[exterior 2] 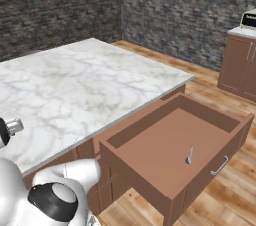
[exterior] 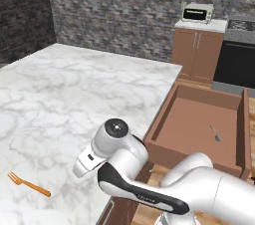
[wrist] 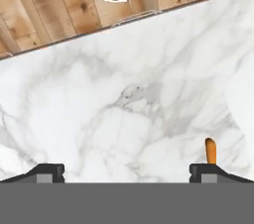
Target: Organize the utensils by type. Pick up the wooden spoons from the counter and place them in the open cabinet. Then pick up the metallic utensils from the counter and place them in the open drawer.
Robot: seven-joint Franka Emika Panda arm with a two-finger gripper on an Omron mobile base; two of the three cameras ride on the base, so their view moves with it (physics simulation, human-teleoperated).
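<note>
Open fingers over fork on counter

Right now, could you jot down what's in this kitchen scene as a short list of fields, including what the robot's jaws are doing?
Counter: white marble counter with grey veins
On counter: slim orange-brown fork with tines, near the front edge
Drawer: wide reddish-brown wooden drawer, pulled open
In drawer: small pale silvery spoon, lying on the flat bottom
Gripper: jaws wide open, holding nothing, above the marble; the fork's handle end shows beside one fingertip
Left to do: fork not yet in the drawer
</note>
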